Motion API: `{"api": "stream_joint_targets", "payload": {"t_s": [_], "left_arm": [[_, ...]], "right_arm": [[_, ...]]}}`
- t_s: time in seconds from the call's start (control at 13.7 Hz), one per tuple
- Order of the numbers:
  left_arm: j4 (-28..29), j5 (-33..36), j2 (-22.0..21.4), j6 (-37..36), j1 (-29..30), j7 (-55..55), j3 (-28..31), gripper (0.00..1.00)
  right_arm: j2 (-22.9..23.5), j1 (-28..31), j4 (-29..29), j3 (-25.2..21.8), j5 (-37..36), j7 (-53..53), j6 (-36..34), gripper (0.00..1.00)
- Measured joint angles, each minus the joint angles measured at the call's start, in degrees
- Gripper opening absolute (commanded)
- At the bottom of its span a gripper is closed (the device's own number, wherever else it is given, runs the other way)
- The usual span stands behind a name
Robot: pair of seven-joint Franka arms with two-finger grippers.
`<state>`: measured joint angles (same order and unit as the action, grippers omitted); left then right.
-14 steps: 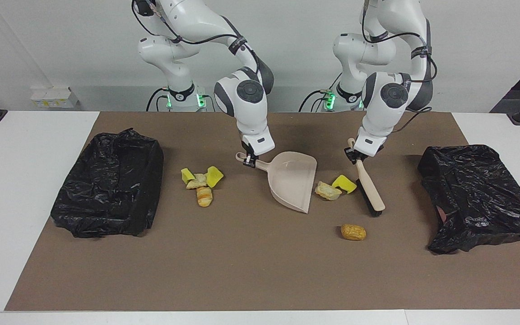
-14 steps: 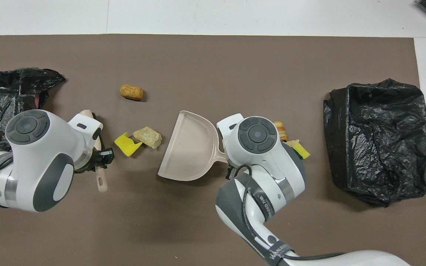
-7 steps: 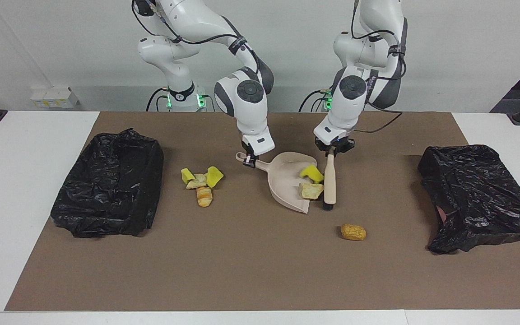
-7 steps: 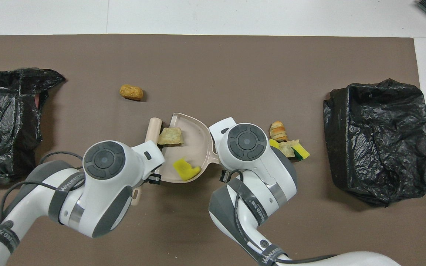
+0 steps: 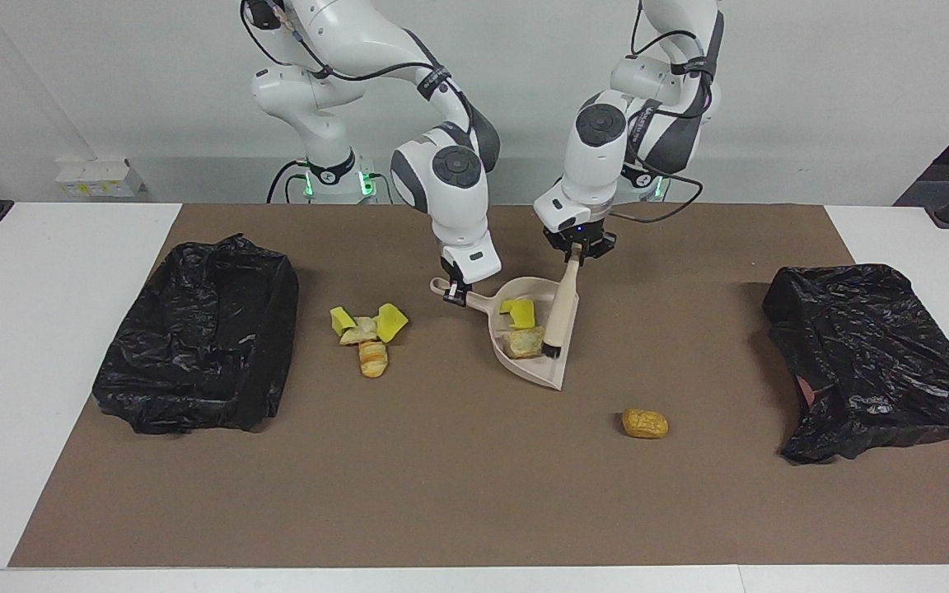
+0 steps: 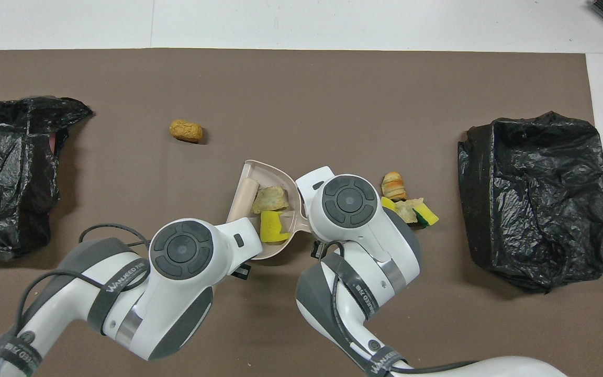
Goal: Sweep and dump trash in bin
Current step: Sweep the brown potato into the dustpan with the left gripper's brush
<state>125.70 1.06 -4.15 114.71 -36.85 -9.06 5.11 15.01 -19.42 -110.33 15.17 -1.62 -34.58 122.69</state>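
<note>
A beige dustpan (image 5: 542, 369) (image 6: 260, 168) rests on the brown mat, and my right gripper (image 5: 454, 294) is shut on its handle. My left gripper (image 5: 576, 251) is shut on the handle of a beige brush (image 5: 558, 317) (image 6: 244, 193), whose head lies inside the pan. Two pieces of trash are in the pan: a yellow sponge bit (image 5: 518, 312) (image 6: 269, 229) and a bread lump (image 5: 524, 342) (image 6: 269, 199). A small pile of trash (image 5: 367, 331) (image 6: 404, 201) lies on the mat beside the pan, toward the right arm's end. One brown lump (image 5: 644, 423) (image 6: 186, 131) lies alone, farther from the robots.
A black bag-lined bin (image 5: 198, 354) (image 6: 534, 199) stands at the right arm's end of the mat. Another black bag-lined bin (image 5: 870, 354) (image 6: 3, 167) stands at the left arm's end. White table (image 5: 30, 329) borders the mat.
My left gripper swung the brush toward the right arm's end, pushing the yellow sponge bit and the bread lump from the mat into the dustpan. The right gripper and pan barely moved.
</note>
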Motion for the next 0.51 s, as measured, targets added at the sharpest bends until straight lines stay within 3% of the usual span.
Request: {"api": "stream_joint_targets", "payload": {"t_s": [0.29, 0.51], "left_arm": [[-1.73, 0.16, 0.98, -0.25, 9.16, 9.82, 0.71, 0.0], [-7.92, 0.23, 5.11, -0.16, 16.17, 19.46, 0.86, 0.0]], "right_arm": [[-0.02, -0.36, 0.0, 0.0, -0.05, 7.65, 0.0, 0.0], [-0.09, -1.41, 0.0, 0.02, -0.9, 9.4, 0.0, 0.0]]}}
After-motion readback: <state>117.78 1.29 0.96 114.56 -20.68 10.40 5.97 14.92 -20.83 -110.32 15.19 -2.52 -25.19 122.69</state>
